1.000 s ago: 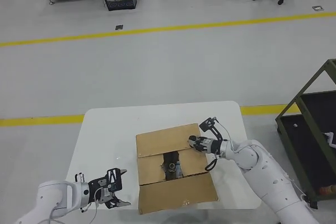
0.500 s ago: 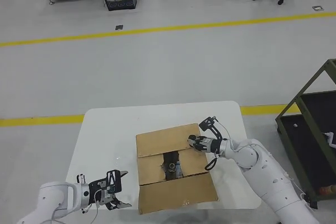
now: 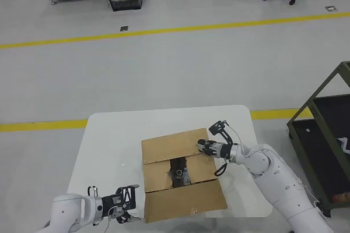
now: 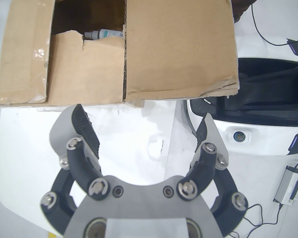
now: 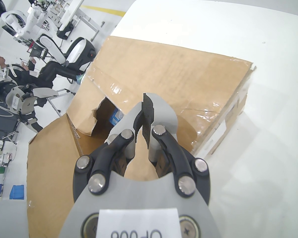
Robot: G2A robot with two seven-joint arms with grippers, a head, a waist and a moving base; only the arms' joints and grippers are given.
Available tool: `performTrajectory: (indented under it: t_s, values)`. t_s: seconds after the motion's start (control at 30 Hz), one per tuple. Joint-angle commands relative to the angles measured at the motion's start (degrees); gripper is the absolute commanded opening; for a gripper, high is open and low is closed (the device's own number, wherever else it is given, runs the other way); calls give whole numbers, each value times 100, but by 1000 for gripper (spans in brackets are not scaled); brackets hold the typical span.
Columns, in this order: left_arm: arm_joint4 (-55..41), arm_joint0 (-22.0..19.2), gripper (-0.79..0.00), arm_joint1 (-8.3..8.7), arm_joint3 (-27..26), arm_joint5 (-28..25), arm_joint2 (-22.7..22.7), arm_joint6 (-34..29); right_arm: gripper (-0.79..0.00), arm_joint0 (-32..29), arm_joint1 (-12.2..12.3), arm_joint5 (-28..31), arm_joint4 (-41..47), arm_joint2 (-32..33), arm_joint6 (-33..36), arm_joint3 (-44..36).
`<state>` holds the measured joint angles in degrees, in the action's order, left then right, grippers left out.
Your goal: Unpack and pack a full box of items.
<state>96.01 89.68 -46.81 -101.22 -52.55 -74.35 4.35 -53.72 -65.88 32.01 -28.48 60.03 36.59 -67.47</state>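
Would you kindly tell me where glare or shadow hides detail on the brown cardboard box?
Left wrist view: the torn opening of the brown cardboard box lies in deep shadow, save for a white bottle. Right wrist view: clear tape on the box glares. Top view: the opening reads as a dark patch.

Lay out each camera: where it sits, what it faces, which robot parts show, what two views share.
Top view: above the arms, looking down on the table and cardboard box; both arms show.
Left wrist view: on the left wrist, facing the box's side; the open left tool shows.
Right wrist view: on the right wrist, looking across the box top; the shut right tool shows.
Both wrist views share the box's torn opening.
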Motion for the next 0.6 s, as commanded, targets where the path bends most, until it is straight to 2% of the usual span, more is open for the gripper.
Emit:
performTrajectory:
  t_s: [0.0,0.27,0.57]
  values:
    - [135,-38,0,-5,72,36,89,196,-785,21,-6,5,10,-18,4,25]
    - [498,-207,0,-23,160,146,359,637,-785,105,-39,25,32,-122,-1,107]
    - [-499,-314,0,-48,289,50,161,683,-785,174,-76,55,52,-238,1,205]
